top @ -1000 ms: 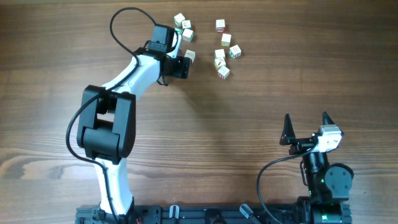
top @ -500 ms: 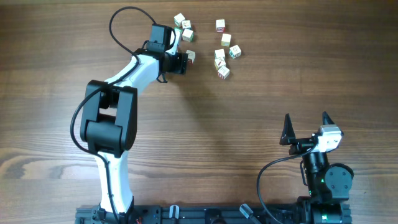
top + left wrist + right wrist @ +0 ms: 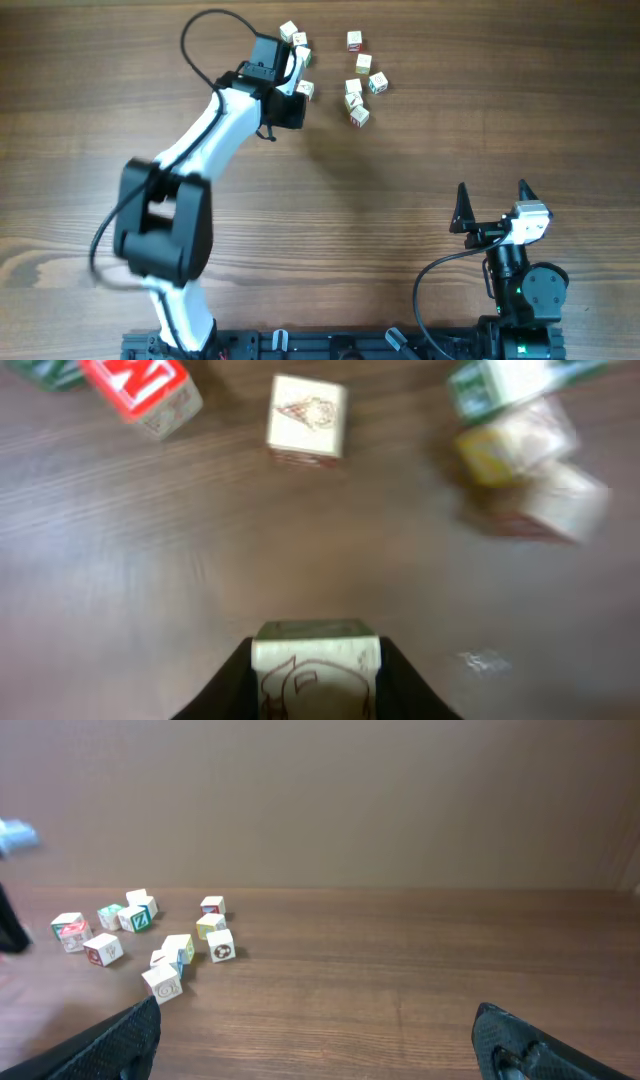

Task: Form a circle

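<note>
Up top centre, left gripper (image 3: 301,93) clamps one cube (image 3: 316,660), loose cubes (image 3: 354,87) just right of it, right gripper (image 3: 492,190) gaping far off, lower right.

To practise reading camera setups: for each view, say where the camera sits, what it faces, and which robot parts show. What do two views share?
Overhead: above the table, looking straight down; left arm at the cubes, right arm at the front.
Left wrist: behind the left hand, low, facing cubes; its fingers clamp one cube.
Right wrist: behind the right hand, looking across at the cubes; its open fingertips show.
Shared: overhead and right wrist both show the cube group.
</note>
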